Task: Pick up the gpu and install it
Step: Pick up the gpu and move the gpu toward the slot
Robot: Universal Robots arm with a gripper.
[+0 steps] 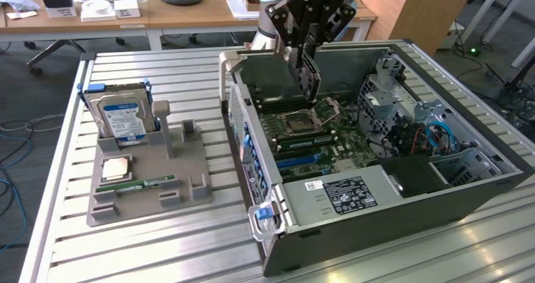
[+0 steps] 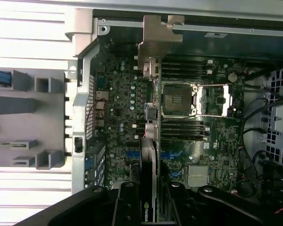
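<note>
Wrist view: we see the claw [image 2: 149,200] pinching the gpu [image 2: 149,157], card on edge, silver bracket [image 2: 156,37] at its far end. Beyond it, the motherboard [image 2: 120,94] inside the open computer case [image 2: 81,108]. Exterior view: gpu hangs over the case's interior; case sits on the slatted table [image 1: 150,252].

"NVIDIA" on the gpu [image 2: 149,162]

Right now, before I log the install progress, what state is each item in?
tool, shut on the gpu.
gpu, held upright above the motherboard, not yet seated.
computer case, lying on its side, panel off.
CPU socket, cover raised.
hard drive, standing upright in the gray holder.
memory stick, standing on its long edge in the holder.
</note>
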